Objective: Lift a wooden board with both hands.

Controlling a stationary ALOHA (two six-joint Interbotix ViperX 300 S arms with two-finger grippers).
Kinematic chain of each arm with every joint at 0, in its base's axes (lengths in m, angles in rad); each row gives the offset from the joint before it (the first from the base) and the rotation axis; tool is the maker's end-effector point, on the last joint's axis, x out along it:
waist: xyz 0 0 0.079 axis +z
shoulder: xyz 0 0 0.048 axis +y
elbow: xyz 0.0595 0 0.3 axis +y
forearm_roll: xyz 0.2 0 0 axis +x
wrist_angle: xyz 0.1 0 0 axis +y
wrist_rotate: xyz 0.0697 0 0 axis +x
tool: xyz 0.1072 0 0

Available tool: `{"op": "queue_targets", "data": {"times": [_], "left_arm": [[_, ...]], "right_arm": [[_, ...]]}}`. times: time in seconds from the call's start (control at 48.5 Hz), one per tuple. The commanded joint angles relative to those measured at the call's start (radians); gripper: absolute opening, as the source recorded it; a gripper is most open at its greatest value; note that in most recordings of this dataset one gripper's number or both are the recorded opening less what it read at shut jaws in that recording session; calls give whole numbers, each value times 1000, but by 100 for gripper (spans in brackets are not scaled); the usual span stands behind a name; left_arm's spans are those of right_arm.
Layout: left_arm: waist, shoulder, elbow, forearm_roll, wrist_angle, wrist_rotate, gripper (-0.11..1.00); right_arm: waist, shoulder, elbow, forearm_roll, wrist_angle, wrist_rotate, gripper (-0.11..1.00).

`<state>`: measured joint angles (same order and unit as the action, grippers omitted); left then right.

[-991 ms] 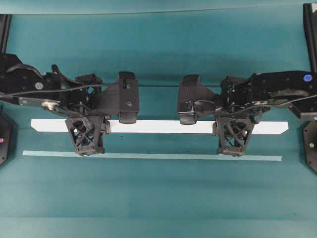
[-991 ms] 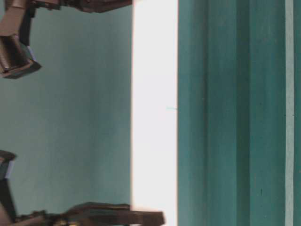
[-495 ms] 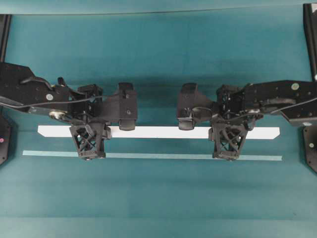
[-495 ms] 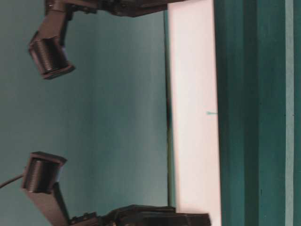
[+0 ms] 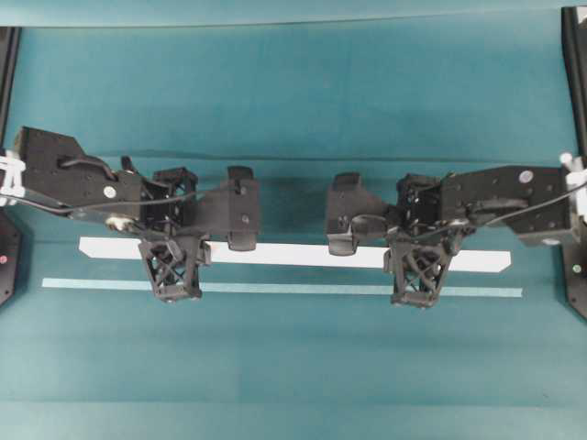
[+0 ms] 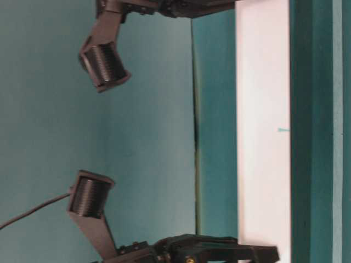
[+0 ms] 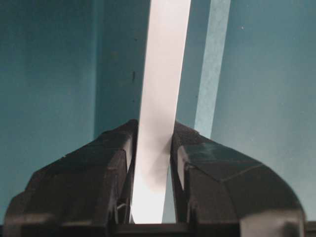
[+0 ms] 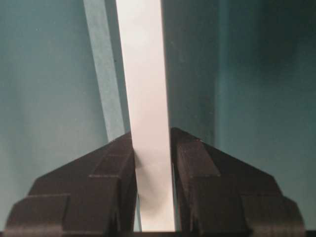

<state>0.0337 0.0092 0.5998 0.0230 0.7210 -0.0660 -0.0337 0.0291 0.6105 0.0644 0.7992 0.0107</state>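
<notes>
On the teal table point(image 5: 293, 367), both black lattice-fingered grippers, left point(image 5: 176, 271) and right point(image 5: 417, 275), clamp the long white wooden board point(image 5: 293, 256); no writing is legible.

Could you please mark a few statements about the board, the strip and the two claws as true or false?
1. The left claw is shut on the white wooden board. True.
2. The right claw hangs open beside the board. False: it grips the board too.
3. The pale teal strip lies parallel to the board. True.
4. Both claws hold the teal strip. False: neither touches it.
</notes>
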Motion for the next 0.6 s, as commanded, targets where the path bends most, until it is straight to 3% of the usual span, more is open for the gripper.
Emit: {"op": "queue_targets", "data": {"times": [0.0, 0.268, 0.578], "left_arm": [[-14, 6, 2, 3, -3, -23, 17], [-44, 37, 31, 3, -60, -71, 17], [-21, 31, 52, 3, -69, -61, 17]], "right_arm": [[18, 25, 12, 9, -5, -3, 21], [34, 51, 11, 14, -37, -5, 21], [37, 58, 17, 26, -43, -3, 21]]}}
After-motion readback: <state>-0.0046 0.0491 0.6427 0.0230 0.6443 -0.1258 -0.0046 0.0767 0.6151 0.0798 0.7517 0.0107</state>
